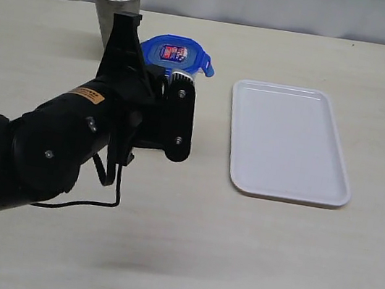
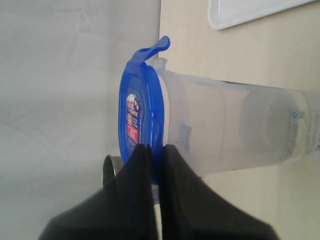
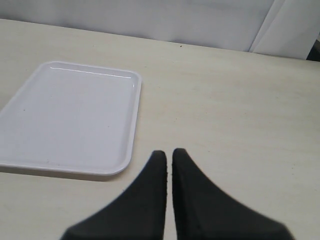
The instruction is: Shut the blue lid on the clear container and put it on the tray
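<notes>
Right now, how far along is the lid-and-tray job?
Done: the blue lid sits on the clear container, though one flap sticks out, likely unlatched. In hand: the shut left hand is at the lid's rim. Left: snap flaps, move the container onto the tray; it stands off it.
</notes>
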Controlling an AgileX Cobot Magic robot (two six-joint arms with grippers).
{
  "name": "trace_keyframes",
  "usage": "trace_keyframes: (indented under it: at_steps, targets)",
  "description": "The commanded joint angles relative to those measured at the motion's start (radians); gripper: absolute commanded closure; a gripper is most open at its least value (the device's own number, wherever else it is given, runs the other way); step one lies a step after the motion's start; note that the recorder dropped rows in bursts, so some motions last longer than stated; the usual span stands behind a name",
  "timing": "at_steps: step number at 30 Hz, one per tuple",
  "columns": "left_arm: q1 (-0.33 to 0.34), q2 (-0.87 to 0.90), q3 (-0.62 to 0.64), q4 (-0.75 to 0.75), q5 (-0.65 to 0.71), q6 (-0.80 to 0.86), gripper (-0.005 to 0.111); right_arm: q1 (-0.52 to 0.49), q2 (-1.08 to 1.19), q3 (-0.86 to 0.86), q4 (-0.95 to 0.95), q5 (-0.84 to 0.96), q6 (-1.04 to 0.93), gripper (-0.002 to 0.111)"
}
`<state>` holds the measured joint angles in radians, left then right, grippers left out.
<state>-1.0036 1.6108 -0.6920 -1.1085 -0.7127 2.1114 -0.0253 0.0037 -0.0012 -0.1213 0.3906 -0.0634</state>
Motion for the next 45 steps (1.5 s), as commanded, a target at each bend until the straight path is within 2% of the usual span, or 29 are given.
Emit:
trace_keyframes:
  at_steps: [1,33,45]
  targets:
    - [-0.01,-0.008,0.004,-0.012,0.002,0.03,0.107,-0.007,-0.004,0.001,0.003,0.0,-0.001,0.104]
    - [-0.01,-0.008,0.004,-0.024,0.023,0.03,0.107,-0.007,-0.004,0.001,0.003,0.0,-0.001,0.104]
    - [-0.01,-0.008,0.004,-0.007,-0.012,0.03,0.104,-0.007,-0.004,0.001,0.003,0.0,-0.001,0.104]
